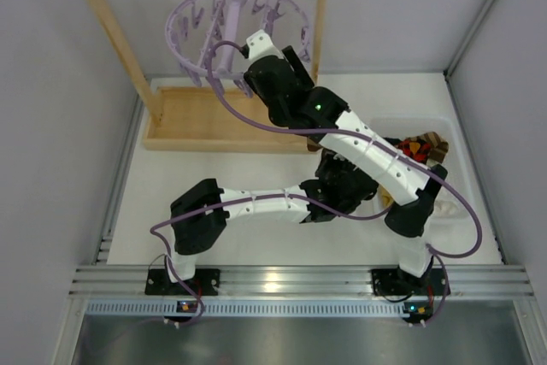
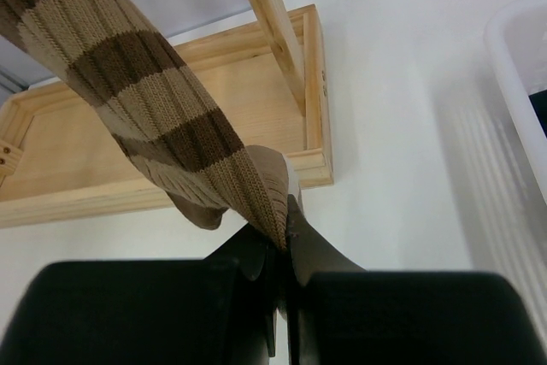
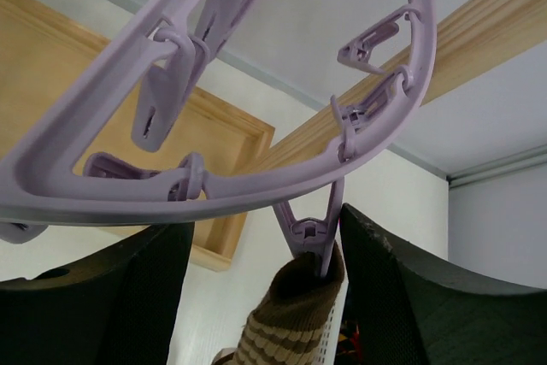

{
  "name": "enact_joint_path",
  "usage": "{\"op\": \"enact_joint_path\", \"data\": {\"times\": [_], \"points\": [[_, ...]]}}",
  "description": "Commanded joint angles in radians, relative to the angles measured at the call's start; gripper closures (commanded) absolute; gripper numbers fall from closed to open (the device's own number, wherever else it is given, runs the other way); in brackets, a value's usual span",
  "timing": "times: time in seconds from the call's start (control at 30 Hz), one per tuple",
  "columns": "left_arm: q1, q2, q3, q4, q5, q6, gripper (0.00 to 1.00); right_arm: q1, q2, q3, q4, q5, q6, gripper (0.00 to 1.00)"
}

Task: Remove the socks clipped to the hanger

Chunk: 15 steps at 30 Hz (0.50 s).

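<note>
- Left pincer (image 2: 282,241) clamps shut on the brown-and-cream striped fabric sock (image 2: 145,100).
- Right pincer (image 3: 261,241) gapes around the peg (image 3: 308,230) pinning it to the round lilac plastic hanger (image 3: 256,184), frame centre.
- Right edge: black-and-red argyle socks (image 1: 420,148) already in the white tub (image 1: 449,130); seemingly one left.

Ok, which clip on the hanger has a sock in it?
The peg hanging between the fingers of the right end effector, biting the brown-and-cream striped sock; the other pegs in view dangle empty.

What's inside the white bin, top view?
In the white bin: a black argyle sock and a brown sock at its far end. The right arm covers most of the rest, but a yellow sock and a cream one also show at the near end.
</note>
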Motion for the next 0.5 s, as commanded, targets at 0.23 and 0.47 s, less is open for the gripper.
{"op": "enact_joint_path", "data": {"times": [0.23, 0.47], "points": [[-0.013, -0.024, 0.021, 0.012, 0.01, -0.004, 1.0, -0.04, 0.031, -0.019, 0.084, 0.051, -0.048, 0.35], [-0.015, -0.03, 0.01, 0.012, 0.013, -0.012, 1.0, -0.054, 0.037, -0.034, 0.148, 0.059, -0.08, 0.43]]}}
